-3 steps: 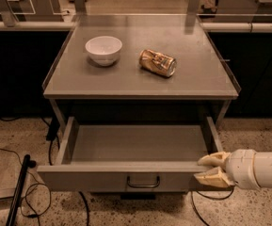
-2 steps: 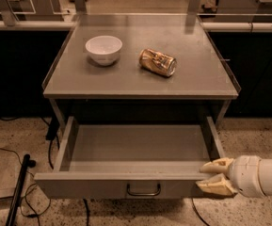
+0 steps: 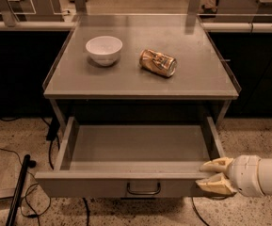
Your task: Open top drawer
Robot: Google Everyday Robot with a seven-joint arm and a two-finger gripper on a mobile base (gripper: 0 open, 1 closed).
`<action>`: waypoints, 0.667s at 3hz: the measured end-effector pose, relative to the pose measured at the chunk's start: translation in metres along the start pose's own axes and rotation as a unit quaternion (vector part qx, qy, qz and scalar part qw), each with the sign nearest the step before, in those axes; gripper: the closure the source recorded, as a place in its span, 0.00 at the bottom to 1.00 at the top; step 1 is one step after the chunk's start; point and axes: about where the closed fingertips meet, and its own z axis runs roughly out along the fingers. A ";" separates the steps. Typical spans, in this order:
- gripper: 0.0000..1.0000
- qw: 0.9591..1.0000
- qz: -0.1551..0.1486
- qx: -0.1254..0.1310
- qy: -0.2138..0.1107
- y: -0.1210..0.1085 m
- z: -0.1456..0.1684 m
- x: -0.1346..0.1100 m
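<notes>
The top drawer (image 3: 102, 184) is a grey metal drawer under the table top, pulled far out toward me, and its inside is bare. A small dark loop handle (image 3: 144, 189) sits at the centre of its flat front panel. My gripper (image 3: 211, 175) reaches in from the right edge, its cream fingers (image 3: 216, 164) opening around the right end of the drawer's front panel, one above and one below. No lower drawers show.
A white bowl (image 3: 104, 49) and a gold can (image 3: 158, 62) lying on its side rest on the grey table top (image 3: 140, 81). A black pole (image 3: 18, 192) and cables (image 3: 36, 204) lie on the speckled floor at the left. Dark counters flank the table.
The drawer has slid further out toward me, and my gripper has moved with it, toward the front.
</notes>
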 end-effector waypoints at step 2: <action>0.36 1.000 0.000 0.000 0.000 0.000 0.000 0.000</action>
